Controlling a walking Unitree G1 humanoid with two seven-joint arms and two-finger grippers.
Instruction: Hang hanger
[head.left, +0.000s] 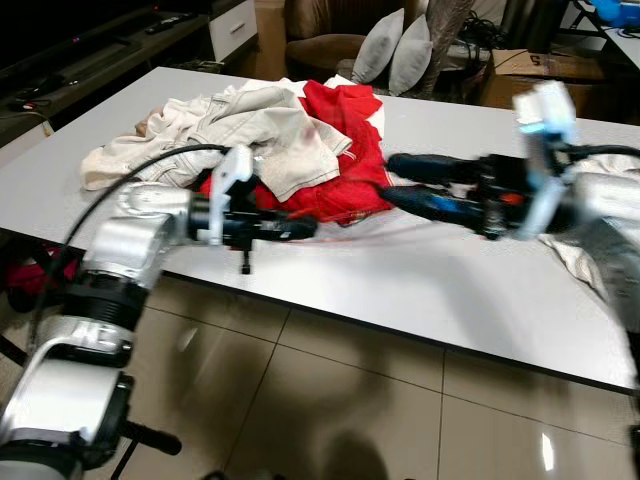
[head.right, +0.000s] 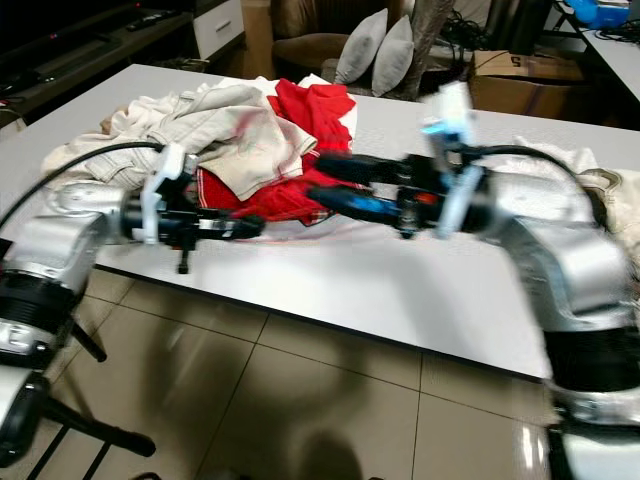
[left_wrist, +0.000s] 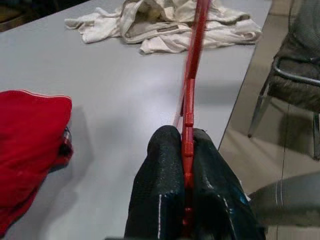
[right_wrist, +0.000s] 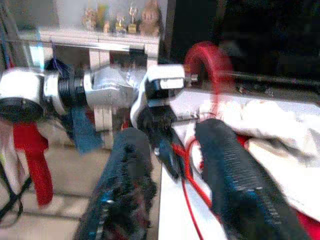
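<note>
Hanger lifted over the table, not yet hung.

The left gripper (left_wrist: 187, 200) pinched the red hanger (left_wrist: 192, 75) above the table (head.left: 420, 270); the right gripper (right_wrist: 172, 170) stood spread beside it, probably next to take hold before hanging.

Dim indoor light, motion blur on the right arm (head.left: 590, 200).

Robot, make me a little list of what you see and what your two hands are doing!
table: white table over a tiled floor
clothes: red garment under a cream garment; another cream garment further along
hanger: thin red hanger, held up above the table
left gripper: shut on the red hanger
right gripper: open, fingers pointing at the left gripper
chair: grey pillows behind the table
</note>
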